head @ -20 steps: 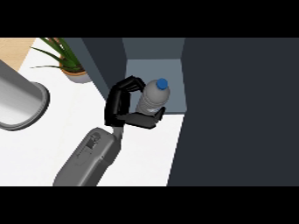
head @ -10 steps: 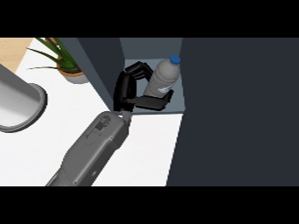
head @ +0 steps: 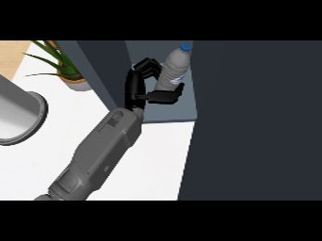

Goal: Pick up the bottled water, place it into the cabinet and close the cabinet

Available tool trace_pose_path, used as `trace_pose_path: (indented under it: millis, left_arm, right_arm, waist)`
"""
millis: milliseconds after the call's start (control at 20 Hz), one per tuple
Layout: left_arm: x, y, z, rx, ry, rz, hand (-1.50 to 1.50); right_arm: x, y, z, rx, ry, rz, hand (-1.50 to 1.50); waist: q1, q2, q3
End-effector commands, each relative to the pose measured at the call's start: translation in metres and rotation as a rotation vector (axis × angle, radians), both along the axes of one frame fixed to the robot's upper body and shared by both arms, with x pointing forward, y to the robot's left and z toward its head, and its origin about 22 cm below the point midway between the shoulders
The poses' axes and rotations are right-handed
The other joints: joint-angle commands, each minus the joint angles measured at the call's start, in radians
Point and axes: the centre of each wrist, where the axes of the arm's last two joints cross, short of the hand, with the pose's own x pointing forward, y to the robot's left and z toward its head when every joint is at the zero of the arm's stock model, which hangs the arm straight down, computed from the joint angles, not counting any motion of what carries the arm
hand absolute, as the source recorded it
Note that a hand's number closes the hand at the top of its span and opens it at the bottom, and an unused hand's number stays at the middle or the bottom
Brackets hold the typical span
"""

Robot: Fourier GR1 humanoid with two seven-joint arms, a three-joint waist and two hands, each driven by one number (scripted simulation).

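Behind the counter (head: 156,155), your hand (head: 146,89) grips the bottle (head: 172,68) inside the cabinet (head: 160,113), so releasing it and closing the door (head: 261,117) remain.

The white counter (head: 156,160) carries a potted plant (head: 65,70) at its far edge. A grey cylindrical vessel (head: 11,115) sits at its left edge.

The bottle (head: 173,68) is held tilted inside the cabinet (head: 171,110), the hand (head: 144,87) at its nine o'clock. The plant (head: 65,70) is sitting on the counter (head: 25,162) at ten o'clock.
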Motion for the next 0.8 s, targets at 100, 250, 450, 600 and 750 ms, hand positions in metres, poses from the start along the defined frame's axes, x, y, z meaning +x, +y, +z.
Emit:
trace_pose_path:
  millis: [100, 250, 450, 600, 750]
  left_arm:
    - [0.011, 0.013, -0.018, 0.079, 0.017, 0.077, 1.50]
    - [0.027, 0.017, -0.003, 0.128, -0.002, 0.117, 1.50]
    - [0.022, 0.018, -0.017, 0.177, -0.015, 0.182, 1.50]
    - [0.029, 0.019, -0.011, 0.180, -0.014, 0.180, 1.50]
    - [0.038, 0.021, 0.002, 0.251, -0.025, 0.176, 1.50]
  right_arm:
    - [-0.015, 0.000, 0.013, 0.040, -0.019, 0.027, -1.50]
    - [-0.008, -0.005, 0.015, 0.034, -0.041, 0.018, -1.50]
    - [-0.012, -0.002, 0.007, 0.037, -0.041, 0.050, -1.50]
    - [-0.007, -0.009, 0.007, 0.006, -0.044, 0.029, -1.50]
    - [-0.006, -0.009, 0.006, 0.027, -0.064, 0.031, -1.50]
  waist:
    - [0.002, 0.003, -0.001]
    - [-0.009, 0.011, -0.001]
    - [-0.034, 0.013, -0.001]
    - [-0.021, 0.013, -0.001]
    - [-0.026, 0.015, 0.000]
